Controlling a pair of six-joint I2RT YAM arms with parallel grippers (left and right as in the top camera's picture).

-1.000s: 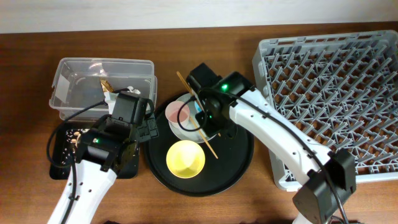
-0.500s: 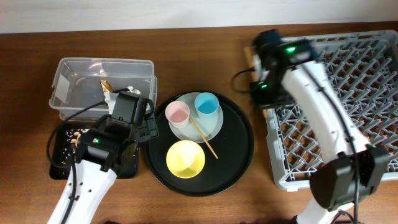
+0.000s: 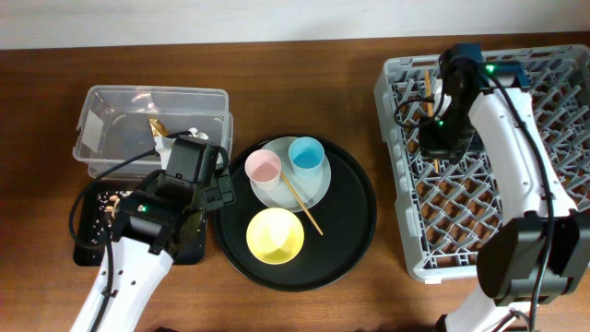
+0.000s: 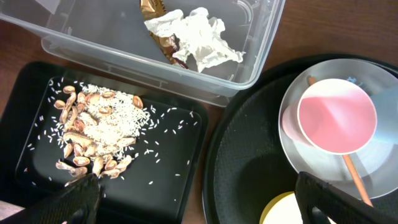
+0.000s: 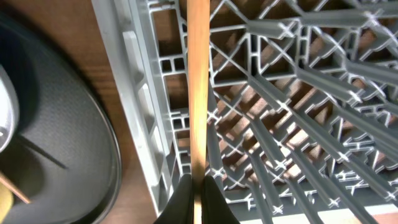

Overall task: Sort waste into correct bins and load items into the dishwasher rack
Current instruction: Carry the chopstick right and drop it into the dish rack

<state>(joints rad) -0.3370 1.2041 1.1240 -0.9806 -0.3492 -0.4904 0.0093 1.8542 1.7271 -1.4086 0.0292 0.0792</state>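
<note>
My right gripper (image 3: 433,140) is shut on one wooden chopstick (image 5: 198,81) and holds it over the left part of the grey dishwasher rack (image 3: 562,83). The other chopstick (image 3: 300,205) lies across the pale plate (image 3: 316,192) on the round black tray (image 3: 355,242). The pink cup (image 3: 263,167) and blue cup (image 3: 306,154) stand on that plate; the yellow bowl (image 3: 275,235) sits in front. My left gripper (image 4: 193,198) is open and empty between the black bin tray (image 4: 168,168) holding food scraps (image 4: 93,130) and the round tray. Napkin (image 4: 199,37) and wrapper (image 4: 158,15) lie in the clear tub (image 4: 93,50).
The clear tub (image 3: 101,124) stands at the far left with the black bin tray (image 3: 88,235) in front of it. The round black tray lies in the middle, the rack at the right. Bare wooden table (image 3: 313,65) runs behind them.
My right arm has lifted one chopstick off the plate and carried it right, from the round tray to over the rack's left part. The left arm has not moved.
</note>
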